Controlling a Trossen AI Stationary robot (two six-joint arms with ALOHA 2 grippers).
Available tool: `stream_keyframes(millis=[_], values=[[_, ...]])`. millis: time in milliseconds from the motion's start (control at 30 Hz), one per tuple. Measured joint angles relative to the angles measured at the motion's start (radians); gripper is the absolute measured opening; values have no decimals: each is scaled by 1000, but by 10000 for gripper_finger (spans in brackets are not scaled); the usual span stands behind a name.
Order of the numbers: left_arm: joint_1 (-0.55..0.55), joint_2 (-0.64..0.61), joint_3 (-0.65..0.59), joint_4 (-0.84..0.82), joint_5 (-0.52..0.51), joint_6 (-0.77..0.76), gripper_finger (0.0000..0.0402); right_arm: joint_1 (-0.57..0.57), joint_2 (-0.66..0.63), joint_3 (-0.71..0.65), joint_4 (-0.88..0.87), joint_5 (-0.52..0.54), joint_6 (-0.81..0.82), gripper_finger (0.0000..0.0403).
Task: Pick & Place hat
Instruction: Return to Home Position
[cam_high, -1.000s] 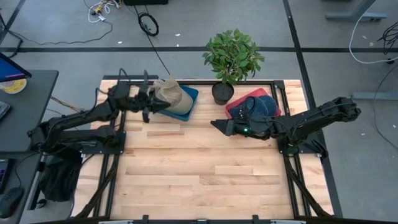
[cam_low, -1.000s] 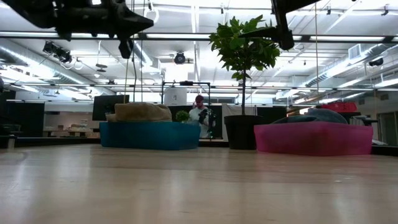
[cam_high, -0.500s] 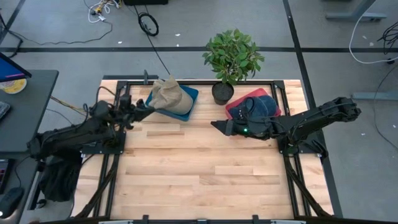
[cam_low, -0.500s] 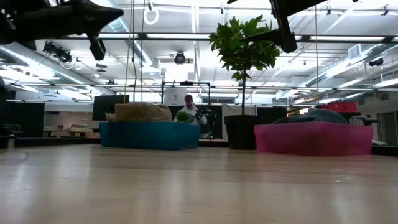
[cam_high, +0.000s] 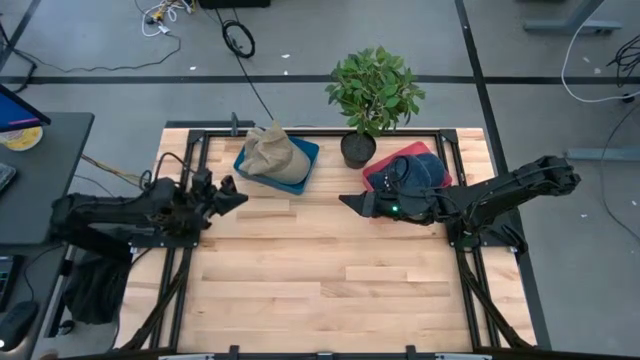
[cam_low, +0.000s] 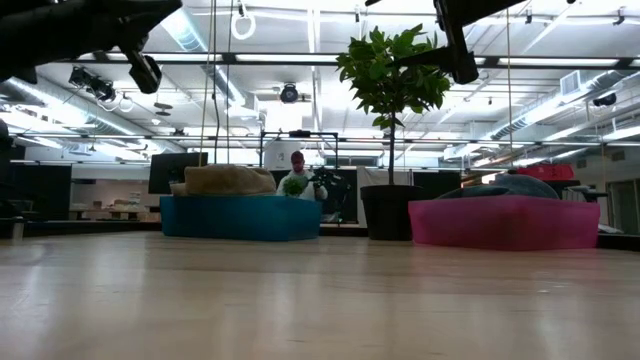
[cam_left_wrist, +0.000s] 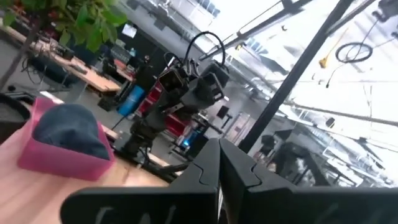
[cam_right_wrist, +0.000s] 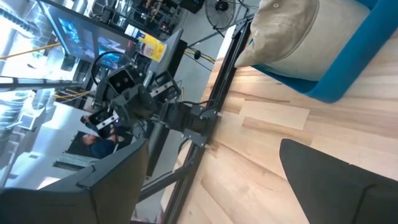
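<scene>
A tan hat (cam_high: 272, 155) (cam_low: 228, 180) (cam_right_wrist: 292, 28) rests crumpled in a blue tray (cam_high: 308, 150) (cam_low: 240, 218) at the far left of the table. A dark blue hat (cam_high: 422, 168) (cam_low: 510, 185) (cam_left_wrist: 68, 127) lies in a pink tray (cam_high: 384, 166) (cam_low: 505, 222) at the far right. My left gripper (cam_high: 232, 192) (cam_left_wrist: 217, 155) hovers shut near the table's left edge, to the near left of the blue tray. My right gripper (cam_high: 345, 202) (cam_right_wrist: 214, 155) hangs open above the table, left of the pink tray.
A potted plant (cam_high: 372, 90) (cam_low: 390, 100) stands between the two trays at the far edge. Black frame rails (cam_high: 190, 230) run along the table's left and right sides. The bare wooden top (cam_high: 320, 280) spreads across the middle and near side. A person (cam_low: 296, 178) moves far behind the table.
My left gripper has drawn back from the tan hat, moving toward the table's left edge and somewhat nearer. The tan hat has stayed in the blue tray. My right arm has kept still.
</scene>
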Motion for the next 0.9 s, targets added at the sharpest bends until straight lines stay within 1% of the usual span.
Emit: stream_keyframes(millis=[100,200,333,533,833,900], values=[[13,-32,0,14,-1,14,2,0,0,0,1,0,6,366],[39,-93,0,10,10,33,2,0,0,0,2,-8,11,366],[69,-199,0,-49,22,34,2,0,0,0,2,-33,18,366],[89,-365,0,-188,26,35,2,1,0,0,2,-42,18,366],[99,-366,9,-278,42,73,2,1,0,0,-1,-43,30,366],[99,-364,2,-279,25,77,2,1,0,0,-1,-42,30,366]])
